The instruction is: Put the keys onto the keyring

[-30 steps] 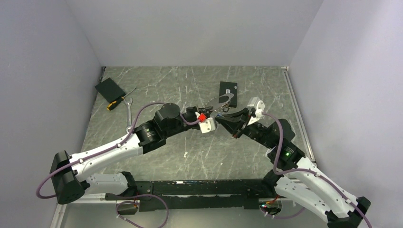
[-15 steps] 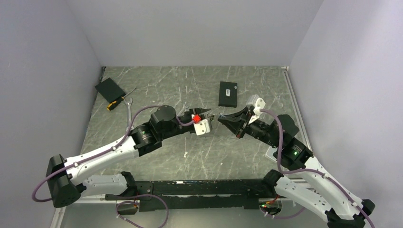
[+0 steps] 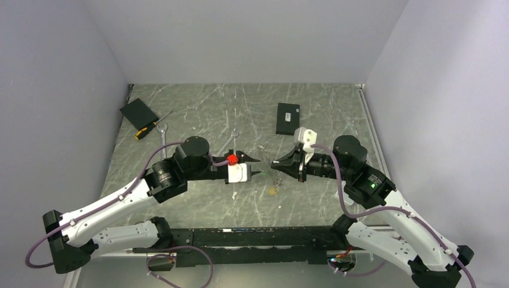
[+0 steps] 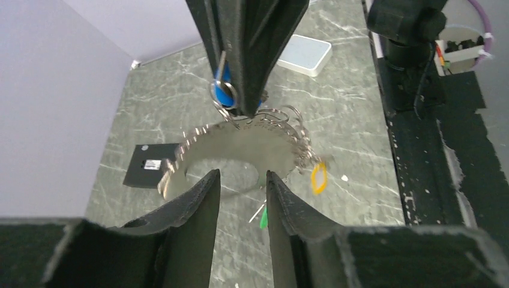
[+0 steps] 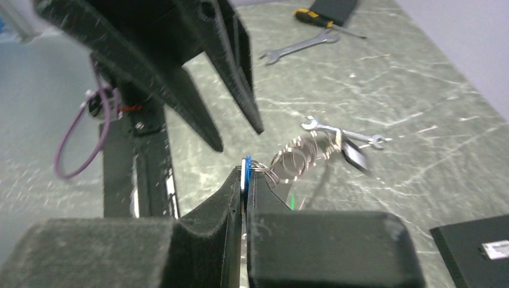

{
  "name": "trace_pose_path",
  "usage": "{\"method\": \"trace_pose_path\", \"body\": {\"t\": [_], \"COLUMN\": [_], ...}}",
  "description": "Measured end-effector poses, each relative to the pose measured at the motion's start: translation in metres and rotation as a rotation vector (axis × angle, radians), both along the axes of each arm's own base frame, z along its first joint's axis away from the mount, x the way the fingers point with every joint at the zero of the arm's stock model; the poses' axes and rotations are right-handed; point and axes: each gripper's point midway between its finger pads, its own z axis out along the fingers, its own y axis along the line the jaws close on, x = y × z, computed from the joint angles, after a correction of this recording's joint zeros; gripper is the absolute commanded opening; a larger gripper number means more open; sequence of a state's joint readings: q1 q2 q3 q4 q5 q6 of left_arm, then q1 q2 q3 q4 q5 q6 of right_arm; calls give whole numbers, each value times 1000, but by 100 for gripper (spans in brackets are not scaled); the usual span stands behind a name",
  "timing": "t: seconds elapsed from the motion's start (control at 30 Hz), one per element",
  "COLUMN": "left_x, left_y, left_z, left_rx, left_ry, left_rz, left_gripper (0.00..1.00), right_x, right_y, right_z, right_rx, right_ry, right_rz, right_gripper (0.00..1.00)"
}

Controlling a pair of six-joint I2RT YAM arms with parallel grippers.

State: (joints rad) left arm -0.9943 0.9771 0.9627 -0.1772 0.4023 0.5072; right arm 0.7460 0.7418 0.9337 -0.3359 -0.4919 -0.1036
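My right gripper (image 5: 245,174) is shut on a blue-headed key (image 5: 245,167), held above the table; it also shows in the left wrist view (image 4: 223,93). The keyring (image 4: 299,141), a silver loop with a chain-like cluster of small rings (image 5: 298,157), hangs from that key, with a black-headed key (image 5: 355,155) on it. In the top view the bundle (image 3: 277,177) dangles under my right gripper (image 3: 274,163). My left gripper (image 4: 240,180) is open and empty, facing the right one a short gap away (image 3: 257,167). A green-headed key (image 4: 263,219) hangs in the bundle too.
A yellow-headed key hangs in the bundle near the green key. A black box (image 3: 288,118) is at the back middle. A black pad (image 3: 138,112), a screwdriver (image 3: 150,127) and a wrench (image 3: 163,144) are at back left. Another wrench (image 5: 342,133) lies mid-table.
Both grippers have moved toward the near side. The keyring has left the spot by the black box and now hangs from my right gripper. The gap between the grippers has widened.
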Motion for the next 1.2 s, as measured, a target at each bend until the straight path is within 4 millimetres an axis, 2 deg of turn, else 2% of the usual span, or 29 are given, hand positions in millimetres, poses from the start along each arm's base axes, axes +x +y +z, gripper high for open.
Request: {"method": "trace_pose_path", "body": {"t": [0.17,0.33,0.77,0.8,0.83,0.93,1.2], "left_x": [-10,-18,-37,-38,-38,-39,-38], "left_y": [4,5,-1,-1,-1,-1,-3], "left_z": [-3,-8,-7,-6,-6,-5,-5], "left_rx": [30,42,5,2,0,-3,-6], "left_ry": [38,82,186,185,187,192,209], "left_rz": [-29,-58,-136,-140,-142,-145,-137], "left_gripper": [36,34,30,29,28,24,25], "right_x": [-20,-31,-43,-42,-42,-41,-30], "right_y": [3,5,7,7,7,7,6], "right_z": [-17,-20,-32,-33,-33,-31,-36], "right_rx": [-67,-73,-84,-86,-87,-86,-111], "right_ry": [0,-40,-68,-68,-71,-93,-93], "right_rz": [137,215,306,306,307,307,255], "right_gripper": [0,0,0,48,3,0,0]}}
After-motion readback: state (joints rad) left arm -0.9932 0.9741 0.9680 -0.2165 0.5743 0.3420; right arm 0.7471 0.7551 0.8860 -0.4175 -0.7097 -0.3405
